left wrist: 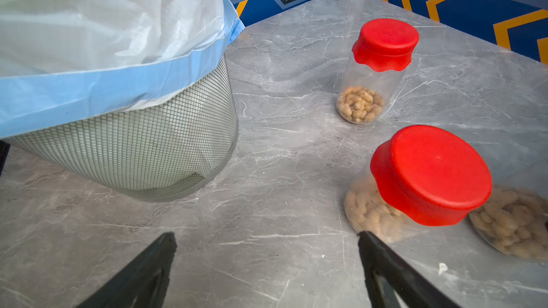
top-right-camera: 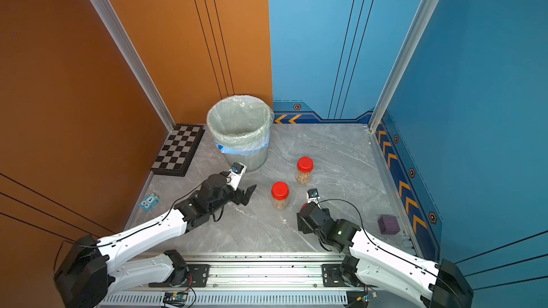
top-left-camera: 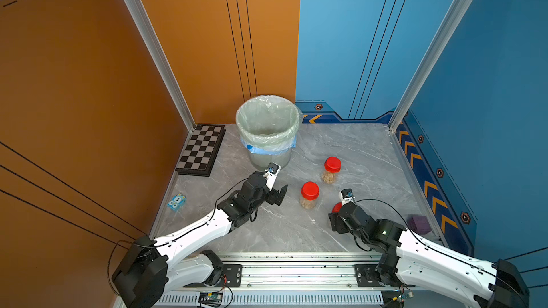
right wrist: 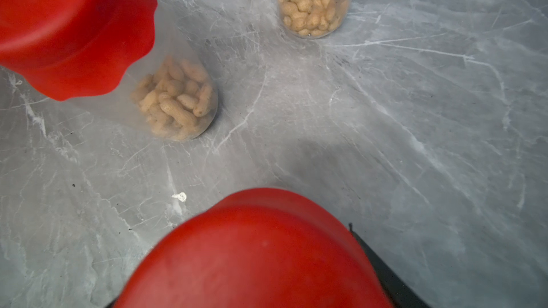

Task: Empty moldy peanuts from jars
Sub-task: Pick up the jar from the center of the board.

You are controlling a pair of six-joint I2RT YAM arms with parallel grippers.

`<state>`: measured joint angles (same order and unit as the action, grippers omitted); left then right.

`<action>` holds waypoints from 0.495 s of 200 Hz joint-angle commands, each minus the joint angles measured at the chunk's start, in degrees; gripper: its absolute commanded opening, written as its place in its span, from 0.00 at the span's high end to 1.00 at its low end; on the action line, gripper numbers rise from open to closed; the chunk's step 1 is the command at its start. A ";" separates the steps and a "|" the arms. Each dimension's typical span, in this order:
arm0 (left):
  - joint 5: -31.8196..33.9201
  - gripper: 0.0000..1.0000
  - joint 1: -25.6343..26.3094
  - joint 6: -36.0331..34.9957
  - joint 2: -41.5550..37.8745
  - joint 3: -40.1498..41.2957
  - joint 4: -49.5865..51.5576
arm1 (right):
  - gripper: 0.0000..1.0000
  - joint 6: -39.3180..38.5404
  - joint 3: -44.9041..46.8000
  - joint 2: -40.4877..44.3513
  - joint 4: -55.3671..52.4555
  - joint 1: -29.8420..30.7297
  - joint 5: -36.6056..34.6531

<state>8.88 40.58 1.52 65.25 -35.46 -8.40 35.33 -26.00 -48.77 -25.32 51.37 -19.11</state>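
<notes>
The right gripper (top-left-camera: pixel 334 217) sat over the red lid (right wrist: pixel 252 247) of the jar (left wrist: pixel 513 247) farthest from the bin (top-left-camera: pixel 267 160), couldn't tell if it had clamped yet, left gripper (left wrist: pixel 267 237) hung wide open nearer the bin, so I figured centre the lid before squeezing, peanuts (left wrist: pixel 501 217) sealed inside.

Clear plastic jars (left wrist: pixel 374 78), matt red lids (left wrist: pixel 385 42), metal mesh bin (left wrist: pixel 148 149), polished marble-look tabletop (left wrist: pixel 281 173)

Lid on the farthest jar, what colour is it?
Red lid, clearest in the left wrist view.

Bright even light; nearest jar (right wrist: pixel 252 247) blurred close-up.
</notes>
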 commanded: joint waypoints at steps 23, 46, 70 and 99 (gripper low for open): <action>-0.35 0.02 0.16 -0.76 -1.60 1.16 -0.74 | 0.27 -0.44 1.48 -1.59 1.70 -0.35 1.85; -0.10 0.02 0.30 -0.98 -1.94 1.72 -1.40 | 0.41 -0.26 1.72 -1.41 1.72 -0.82 2.28; 0.57 0.02 0.30 -1.68 -2.21 2.84 -2.96 | 0.50 -0.01 1.69 -0.89 1.66 -1.59 2.04; 1.12 0.02 0.38 -2.57 -3.28 4.09 -4.84 | 0.52 0.02 -0.30 -0.32 0.73 -2.81 2.65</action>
<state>8.95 40.58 0.47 63.59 -32.69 -10.63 35.35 -25.76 -49.58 -22.48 49.45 -17.85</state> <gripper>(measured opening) 0.981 0.761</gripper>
